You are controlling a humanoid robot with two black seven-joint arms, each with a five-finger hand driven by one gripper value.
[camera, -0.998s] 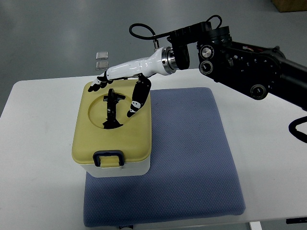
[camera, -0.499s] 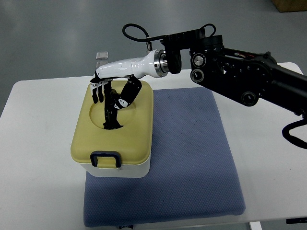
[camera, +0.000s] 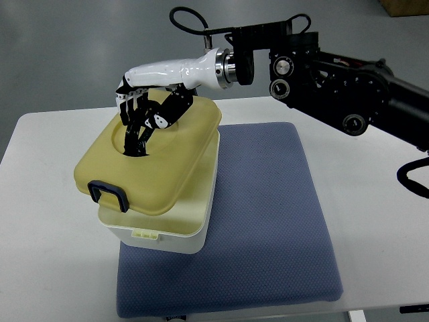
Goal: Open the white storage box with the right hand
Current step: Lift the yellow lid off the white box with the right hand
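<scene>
Fingers (camera: 137, 111) curl around tilted lid's (camera: 151, 171) handle (camera: 137, 134).

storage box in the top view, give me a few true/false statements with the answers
1. The yellow lid is lifted and tilted off the white box base. True.
2. The right hand grips the handle on top of the lid. True.
3. The box stands on bare table, clear of the blue mat. False: it sits partly on the mat.
4. The dark latch is clipped to the base. False: it hangs free on the raised lid.
5. A left hand steadies the base. False: none is in view.
</scene>
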